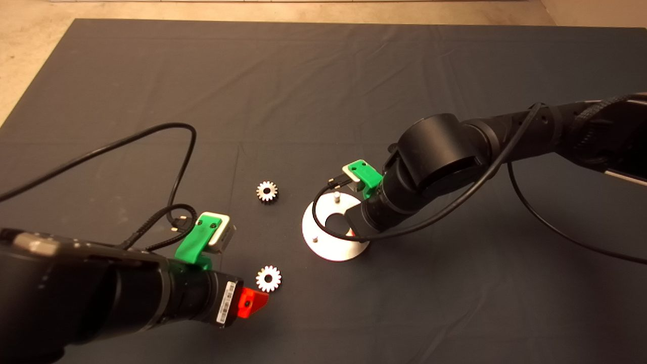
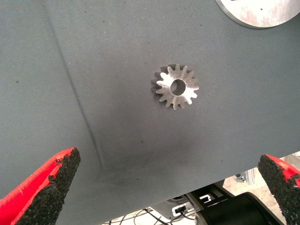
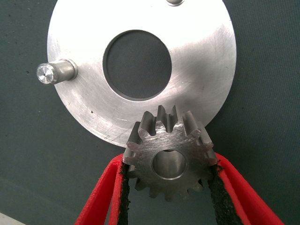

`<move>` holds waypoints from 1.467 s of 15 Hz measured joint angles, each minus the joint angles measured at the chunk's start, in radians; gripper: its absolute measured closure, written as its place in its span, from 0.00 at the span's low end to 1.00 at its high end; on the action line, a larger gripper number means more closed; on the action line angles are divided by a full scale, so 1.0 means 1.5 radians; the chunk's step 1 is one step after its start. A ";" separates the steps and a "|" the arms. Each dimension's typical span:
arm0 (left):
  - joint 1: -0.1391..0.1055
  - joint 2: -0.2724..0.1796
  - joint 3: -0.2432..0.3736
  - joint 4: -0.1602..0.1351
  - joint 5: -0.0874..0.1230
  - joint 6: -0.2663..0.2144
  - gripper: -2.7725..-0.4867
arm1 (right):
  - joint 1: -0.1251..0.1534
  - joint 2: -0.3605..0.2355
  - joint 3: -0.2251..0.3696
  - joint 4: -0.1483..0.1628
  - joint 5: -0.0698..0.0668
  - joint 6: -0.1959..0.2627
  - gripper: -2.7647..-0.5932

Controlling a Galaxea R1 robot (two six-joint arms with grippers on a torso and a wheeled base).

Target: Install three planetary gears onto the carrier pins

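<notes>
The silver-white carrier disc (image 1: 328, 245) lies at the mat's middle, with two bare pins showing (image 1: 335, 194) (image 1: 315, 238). My right gripper (image 3: 168, 180) is shut on a planetary gear (image 3: 169, 154) and holds it over the disc's near-right edge (image 3: 197, 61); one pin (image 3: 56, 72) stands clear in that view. Two more gears lie flat on the mat: one (image 1: 267, 191) left of the disc, one (image 1: 268, 278) at front left. My left gripper (image 2: 168, 187) is open just before that front gear (image 2: 176, 86), its red fingers (image 1: 250, 302) wide apart.
A black cable (image 1: 167, 151) loops over the mat behind my left arm. Another cable (image 1: 323, 212) curves across the disc from my right wrist. The mat's far edge meets a tan floor (image 1: 30, 50) at the back left.
</notes>
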 joint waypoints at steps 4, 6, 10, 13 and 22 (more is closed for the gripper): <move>0.000 0.000 0.000 0.000 0.000 0.000 0.01 | 0.000 0.000 0.039 0.006 0.000 0.001 0.82; 0.000 0.000 0.000 0.000 0.000 0.000 0.01 | 0.000 -0.001 0.044 0.006 0.000 0.001 0.82; 0.000 0.000 0.000 0.000 0.000 0.000 0.01 | -0.002 -0.004 0.045 0.006 0.000 0.001 0.82; 0.000 0.000 0.000 0.000 0.000 0.000 0.01 | -0.006 -0.012 0.045 0.006 -0.001 0.001 0.82; 0.000 0.000 0.000 0.000 0.000 0.000 0.01 | -0.024 -0.015 0.024 0.004 -0.001 -0.011 0.81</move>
